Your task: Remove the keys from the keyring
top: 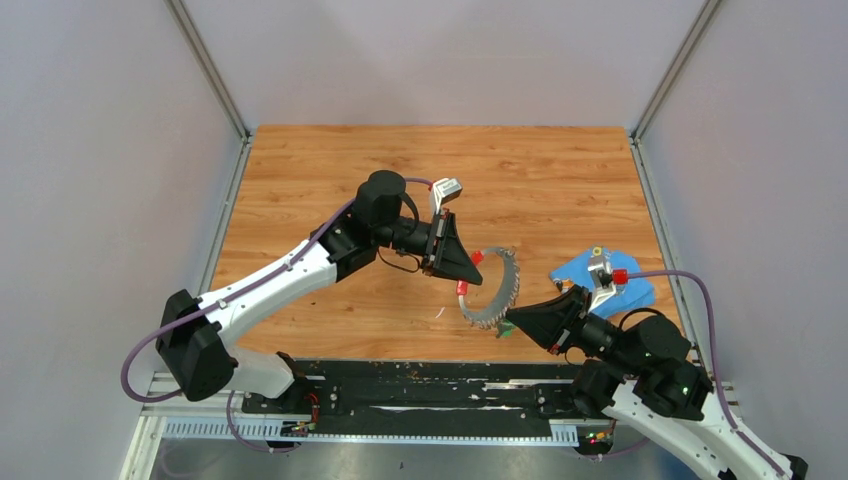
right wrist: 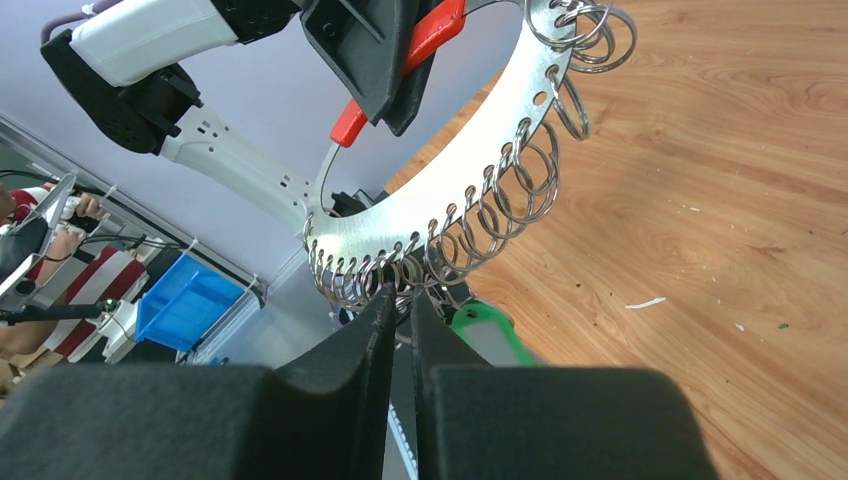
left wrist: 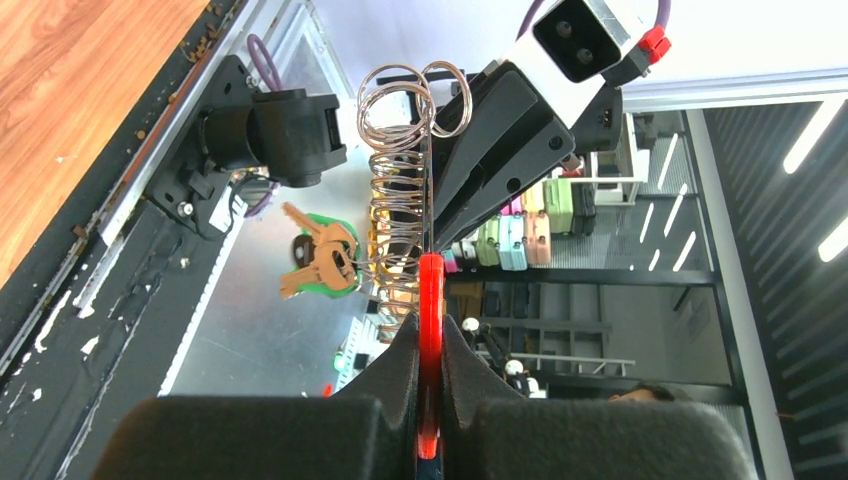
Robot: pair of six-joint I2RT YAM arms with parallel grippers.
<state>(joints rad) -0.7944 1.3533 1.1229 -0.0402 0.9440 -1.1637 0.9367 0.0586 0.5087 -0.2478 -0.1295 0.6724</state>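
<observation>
Tabletop (top: 300, 170) of warm wood fills the top view. From the lower left the left arm (top: 270, 285) reaches to the centre, where the left gripper (top: 474, 268) is clamped tight on the red sleeve (left wrist: 431, 295) of the keyring (top: 508, 282). The keyring is held on edge off the wood, just right of centre, its rim strung with small wire loops (right wrist: 505, 195). Keys (left wrist: 322, 262), brass with a green head among them, dangle from its lower arc. Lower right of it, the right gripper (top: 512, 320) has its fingers nearly together, pinching the loops at the keyring's bottom rim. Blue cloth (top: 585, 270) lies near the right edge.
</observation>
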